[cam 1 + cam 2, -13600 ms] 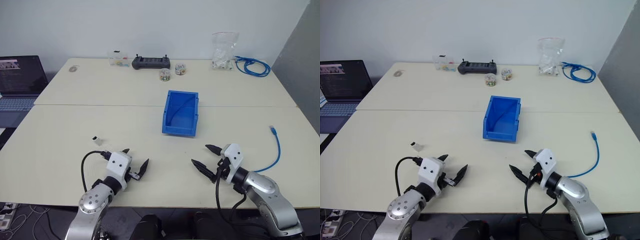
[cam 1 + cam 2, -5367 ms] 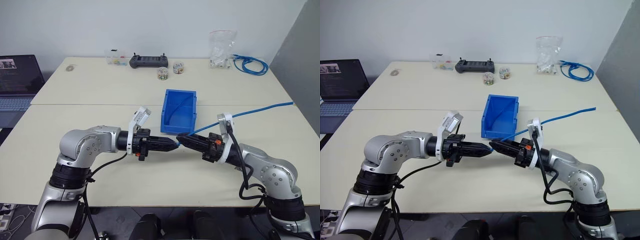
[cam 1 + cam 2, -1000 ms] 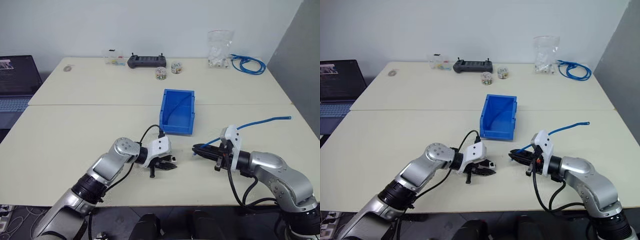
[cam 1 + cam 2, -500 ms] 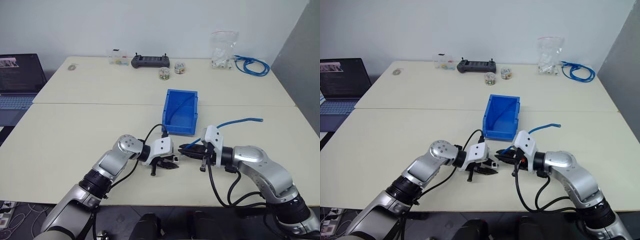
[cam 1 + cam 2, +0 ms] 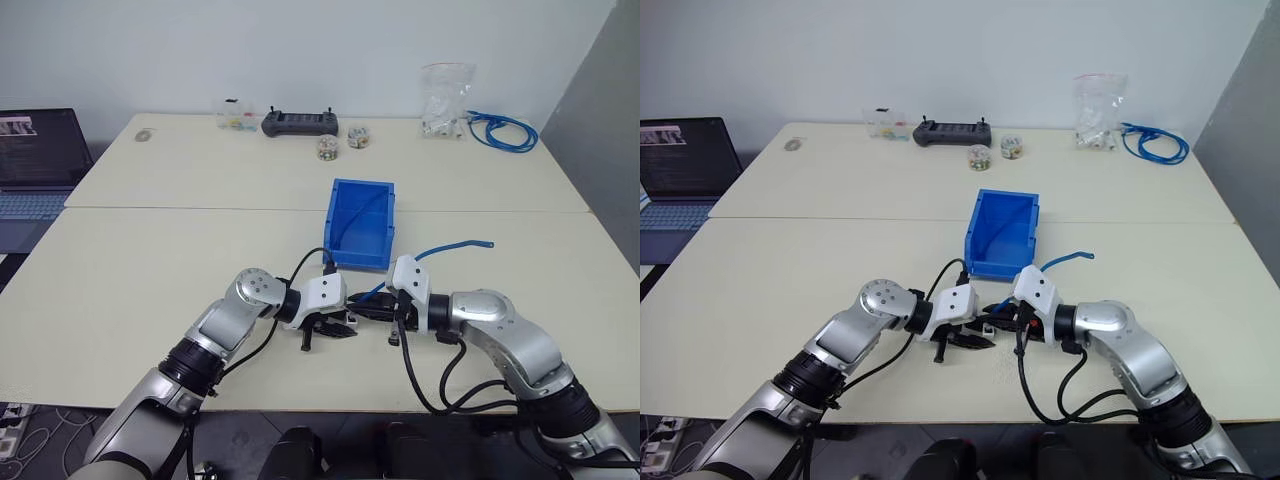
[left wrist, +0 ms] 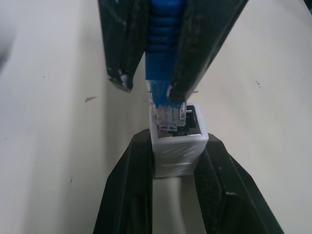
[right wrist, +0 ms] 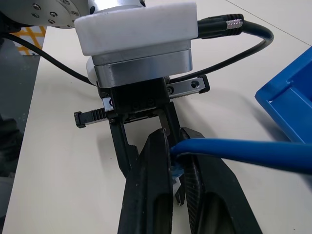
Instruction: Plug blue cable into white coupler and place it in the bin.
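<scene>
Left gripper (image 6: 170,195): its two black fingers are clamping the white coupler (image 6: 179,146) by the sides, low over the near table (image 5: 150,290), with the dark socket mouth facing the other arm.
Right gripper (image 7: 175,195): its fingers are pinching the blue cable (image 7: 243,151) just behind the clear plug (image 6: 168,113), and the rest of the cable is arcing up and away to the robot's right (image 5: 455,246).
Plug and socket: the plug tip is sitting at the socket's lip, just entering; it looks offset toward one side of the opening rather than centred, and I judge it not yet seated.
Doing it well: the plug probably needs nudging sideways until it is squared with the opening, then pushing straight along the socket's line while the left grip is bracing the coupler; pushing at an angle risks jamming the plug on the rim or twisting the coupler between the fingers.
Bin (image 5: 345,250): the bright blue tray is standing just beyond the two grippers, its lower end facing the near side.
Open room: bare tabletop is lying on both sides of the joined grippers, and the table's near edge is close beneath the arms.
Far edge: a black controller (image 5: 299,123), small jars, a clear bag (image 5: 445,100) and a coiled cable bundle (image 5: 503,130) are lying well apart from the work; a laptop (image 5: 35,160) is standing off to the left.
</scene>
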You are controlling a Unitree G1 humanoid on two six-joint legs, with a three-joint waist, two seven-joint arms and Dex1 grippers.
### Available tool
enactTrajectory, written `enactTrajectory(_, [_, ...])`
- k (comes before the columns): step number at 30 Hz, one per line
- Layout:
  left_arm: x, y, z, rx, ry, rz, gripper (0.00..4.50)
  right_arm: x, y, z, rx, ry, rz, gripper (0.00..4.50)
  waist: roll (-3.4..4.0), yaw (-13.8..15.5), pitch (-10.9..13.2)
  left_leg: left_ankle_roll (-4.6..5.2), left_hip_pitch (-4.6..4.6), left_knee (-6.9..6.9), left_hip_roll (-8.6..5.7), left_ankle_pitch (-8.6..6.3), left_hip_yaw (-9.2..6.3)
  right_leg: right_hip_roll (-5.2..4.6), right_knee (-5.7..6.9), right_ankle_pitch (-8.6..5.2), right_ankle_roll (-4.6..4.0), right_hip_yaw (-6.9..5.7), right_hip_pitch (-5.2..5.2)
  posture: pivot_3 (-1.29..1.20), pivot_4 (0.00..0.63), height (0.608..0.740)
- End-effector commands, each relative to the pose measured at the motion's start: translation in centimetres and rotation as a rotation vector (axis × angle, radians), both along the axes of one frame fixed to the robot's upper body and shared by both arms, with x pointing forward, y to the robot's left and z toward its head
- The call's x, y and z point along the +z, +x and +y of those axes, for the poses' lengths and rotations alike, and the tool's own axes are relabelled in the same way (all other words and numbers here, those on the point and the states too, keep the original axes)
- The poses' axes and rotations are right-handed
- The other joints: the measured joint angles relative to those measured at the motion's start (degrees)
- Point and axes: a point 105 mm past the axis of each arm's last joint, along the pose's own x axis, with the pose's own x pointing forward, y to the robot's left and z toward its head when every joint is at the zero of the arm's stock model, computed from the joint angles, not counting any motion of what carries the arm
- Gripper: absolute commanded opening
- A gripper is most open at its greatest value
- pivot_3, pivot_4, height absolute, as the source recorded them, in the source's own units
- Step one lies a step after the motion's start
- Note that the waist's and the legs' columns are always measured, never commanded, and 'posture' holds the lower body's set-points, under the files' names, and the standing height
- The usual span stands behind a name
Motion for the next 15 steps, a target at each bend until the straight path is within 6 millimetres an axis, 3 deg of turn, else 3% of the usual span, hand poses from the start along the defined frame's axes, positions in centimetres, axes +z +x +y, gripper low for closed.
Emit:
enactTrajectory(1, [-1.8, -0.4, 0.7, 0.014, 0.062, 0.044, 0.83, -0.6, -0.2, 0.0, 0.038, -0.044, -0.007, 0.05, 0.02, -0.05, -0.09, 0.00, 0.01, 0.00, 0.00, 0.00, 0.00, 0.00, 0.00, 0.00, 0.00, 0.00, 0.00, 0.00, 0.150, 0.740])
enactTrajectory(8, [-1.9, -0.4, 1.0, 0.016, 0.066, 0.048, 0.83, -1.4, -0.7, -0.3, 0.080, -0.084, -0.001, 0.05, 0.03, -0.14, -0.24, 0.00, 0.05, 0.00, 0.02, 0.00, 0.00, 0.03, 0.01, 0.00, 0.00, 0.00, 0.04, 0.00, 0.150, 0.740])
enactTrajectory(15, [-1.8, -0.5, 1.0, 0.007, 0.065, 0.049, 0.83, -1.5, 0.0, 0.4, 0.103, -0.098, -0.009, 0.05, 0.04, -0.22, -0.25, 0.01, 0.44, -0.04, 0.06, -0.01, -0.06, 0.09, -0.07, -0.02, 0.01, -0.03, 0.49, 0.00, 0.150, 0.740])
